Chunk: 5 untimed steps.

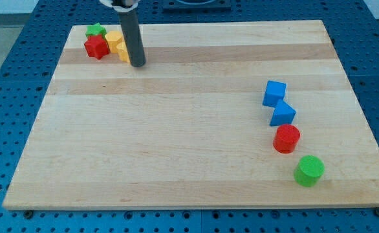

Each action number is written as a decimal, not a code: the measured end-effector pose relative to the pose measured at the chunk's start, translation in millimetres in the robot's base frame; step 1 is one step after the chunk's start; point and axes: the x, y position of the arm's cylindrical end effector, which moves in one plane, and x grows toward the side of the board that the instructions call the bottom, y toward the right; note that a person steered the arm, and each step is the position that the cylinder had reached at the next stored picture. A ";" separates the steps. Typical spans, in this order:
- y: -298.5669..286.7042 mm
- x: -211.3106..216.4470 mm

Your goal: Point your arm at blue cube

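Note:
The blue cube (274,92) lies at the view's right, about mid-height on the wooden board (176,142). Just below it sits a blue triangular block (282,114), then a red cylinder (286,138) and a green cylinder (309,170). My tip (138,65) is at the view's top left, far to the left of the blue cube. It stands right beside a cluster of a yellow block (116,41), a red block (96,46) and a green block (96,30). Another yellow block (123,53) is partly hidden behind the rod.
The board lies on a blue perforated table (8,71). The four blocks at the right form a line running down towards the board's lower right corner.

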 end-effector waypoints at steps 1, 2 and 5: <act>-22.6 -3.9; -22.0 -3.9; 32.8 46.3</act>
